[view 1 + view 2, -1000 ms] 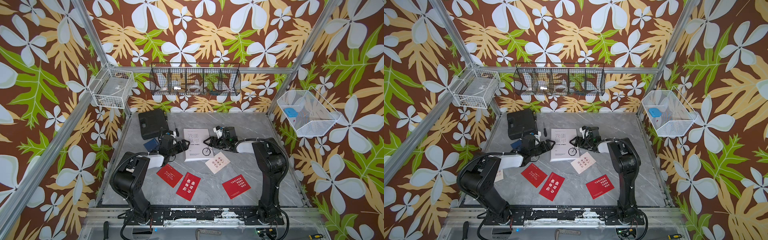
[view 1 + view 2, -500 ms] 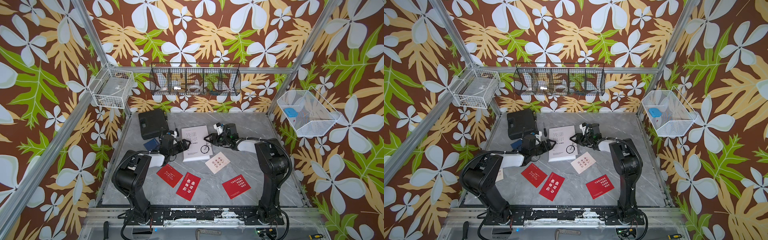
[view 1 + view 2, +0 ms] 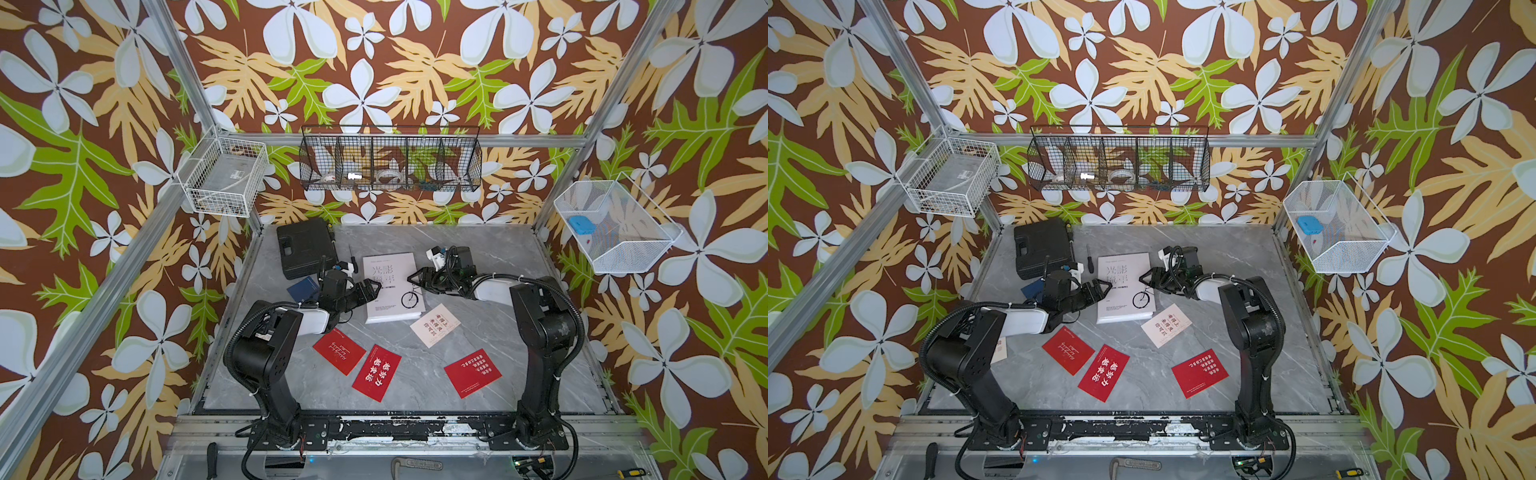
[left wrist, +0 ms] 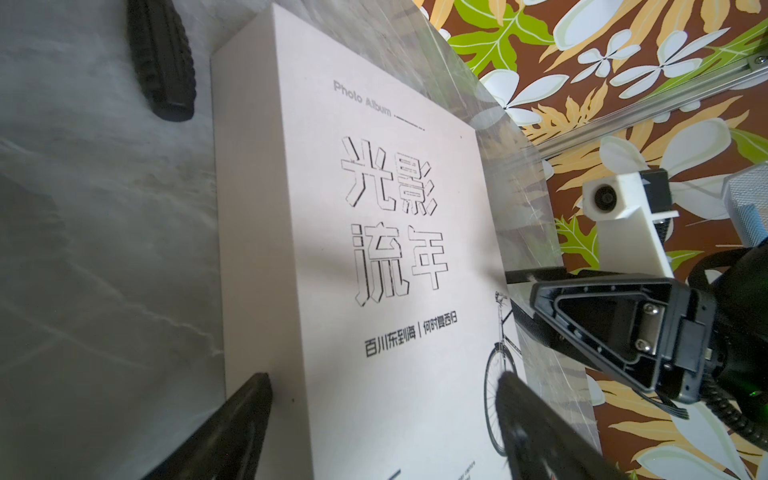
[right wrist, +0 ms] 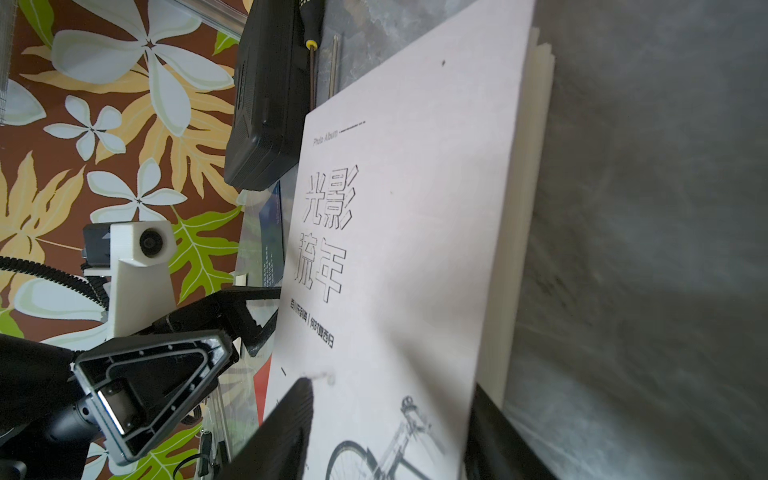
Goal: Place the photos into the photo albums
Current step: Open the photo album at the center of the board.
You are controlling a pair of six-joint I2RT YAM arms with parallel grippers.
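album closed, flat mid-tabletop. spine toward the left arm, page edges toward the right arm.

left claw wide, at the spine edge. in the left wrist view one finger sits off the cover over bare tabletop, the other over the cover by the bicycle.

right claw at the page edge, jaws narrower: one over the cover, one on the page side. cannot tell if they pinch.

room: bare tabletop behind and to the right of the album; also a strip along the near edge. tight at the far left corner: case close by, screwdriver in the gap.

three red photos on the near side, two just beside each other, one well apart. cream photo just beside the album's near right corner.

navy photo half hidden by the left arm. second cream photo mostly hidden behind that arm. claw fingers are cut off at the frame edge in both wrist views.
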